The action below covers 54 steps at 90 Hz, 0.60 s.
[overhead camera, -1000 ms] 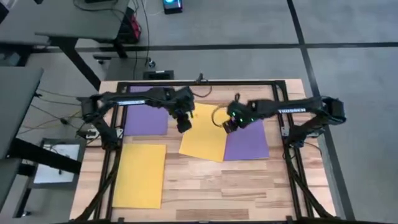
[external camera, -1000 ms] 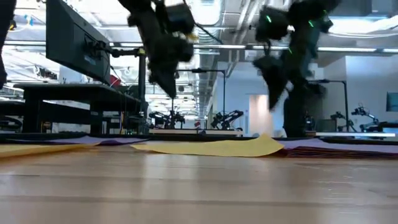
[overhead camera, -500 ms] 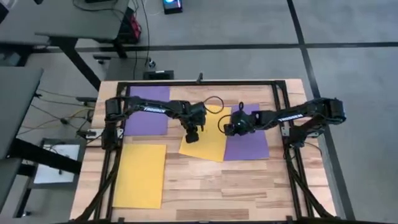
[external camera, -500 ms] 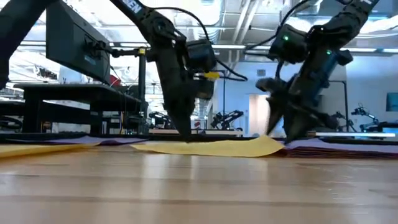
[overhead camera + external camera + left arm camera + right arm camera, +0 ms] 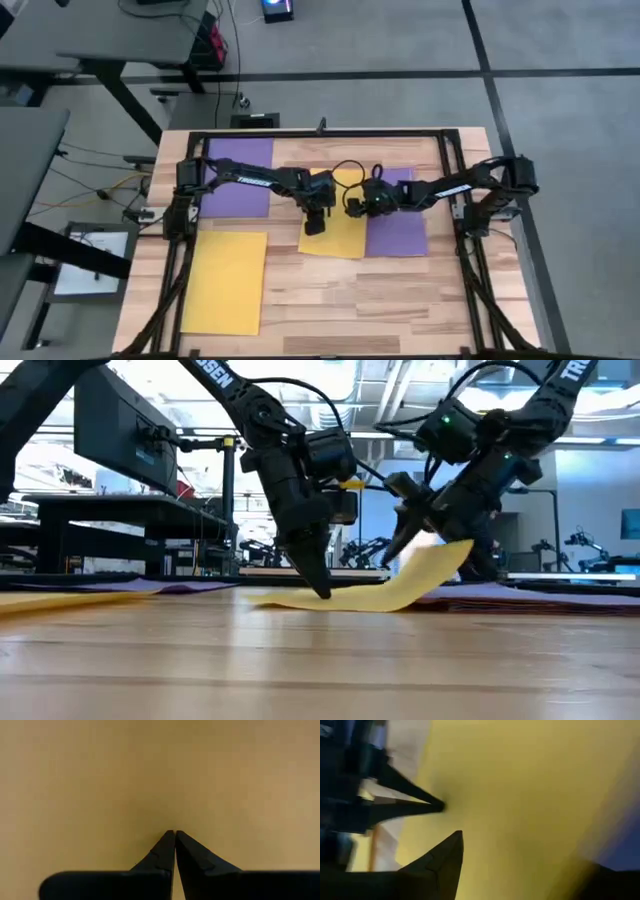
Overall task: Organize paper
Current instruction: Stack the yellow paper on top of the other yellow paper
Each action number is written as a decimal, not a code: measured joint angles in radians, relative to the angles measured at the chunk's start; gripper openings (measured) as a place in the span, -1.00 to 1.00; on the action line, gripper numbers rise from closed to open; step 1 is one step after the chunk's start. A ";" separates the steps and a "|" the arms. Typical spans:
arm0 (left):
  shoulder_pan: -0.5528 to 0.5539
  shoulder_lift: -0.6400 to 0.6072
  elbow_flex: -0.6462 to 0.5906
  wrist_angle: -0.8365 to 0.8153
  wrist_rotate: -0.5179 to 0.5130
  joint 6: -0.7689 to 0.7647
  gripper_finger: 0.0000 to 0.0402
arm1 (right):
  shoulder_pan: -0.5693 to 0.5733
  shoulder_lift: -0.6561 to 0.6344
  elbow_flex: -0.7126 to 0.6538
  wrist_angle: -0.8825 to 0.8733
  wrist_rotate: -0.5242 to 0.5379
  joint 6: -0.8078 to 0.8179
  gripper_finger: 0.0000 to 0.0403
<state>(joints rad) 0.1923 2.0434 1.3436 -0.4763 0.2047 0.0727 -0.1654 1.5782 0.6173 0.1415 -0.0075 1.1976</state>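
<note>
A yellow sheet of paper lies mid-table, partly over a purple sheet on its right. Another purple sheet lies at the far left and a second yellow sheet at the near left. My left gripper is shut, tips down on the middle yellow sheet. My right gripper is at that sheet's right side, which stands raised off the table. Only one right finger shows; the paper fills the rest of the right wrist view. My left gripper presses its shut fingertips down on the yellow sheet's flat middle part, slanting from above, and that part lies flat on the table. My right gripper has the yellow sheet by its right side, one finger on the upper face and the other hidden by the paper. That side curls up clear of the table.
A black frame runs along the table's far edge and both sides. Bare wood lies toward the near edge. Beyond the table the low view shows other benches and robot arms.
My left gripper has gone down and toward the table's right, ending with its tips on the middle yellow sheet. My right gripper has dropped and gone toward the table's left to the sheet's right side, which has risen from flat into an upward curl.
</note>
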 joint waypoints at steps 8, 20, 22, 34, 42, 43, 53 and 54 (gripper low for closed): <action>0.000 -0.001 0.000 -0.001 0.000 -0.007 -1.00 | -0.001 -0.016 0.000 -0.059 -0.006 -0.012 -0.32; -0.001 -0.031 -0.003 -0.014 -0.002 -0.010 -1.00 | 0.002 -0.042 0.000 -0.083 -0.018 -0.081 -0.82; -0.001 -0.041 -0.005 -0.022 -0.005 -0.009 -1.00 | 0.002 -0.049 0.000 -0.083 -0.018 -0.095 -0.89; -0.001 -0.117 -0.002 -0.023 -0.008 -0.019 -1.00 | -0.002 -0.097 0.002 -0.088 -0.021 -0.129 -0.98; -0.001 -0.193 0.000 -0.053 -0.010 -0.034 -1.00 | -0.008 -0.153 0.005 -0.096 -0.021 -0.157 -0.99; -0.001 -0.203 0.000 -0.061 -0.012 -0.037 -1.00 | -0.008 -0.161 0.008 -0.100 -0.022 -0.158 -0.99; -0.001 -0.337 0.000 -0.172 -0.033 -0.094 -1.00 | 0.002 -0.249 0.034 -0.127 -0.050 -0.184 -1.00; -0.001 -0.354 0.000 -0.184 -0.037 -0.100 -1.00 | 0.004 -0.258 0.037 -0.132 -0.051 -0.184 -1.00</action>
<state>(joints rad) 0.1912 1.6895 1.3437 -0.6603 0.1675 -0.0274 -0.1611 1.3201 0.6546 0.0098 -0.0587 1.0134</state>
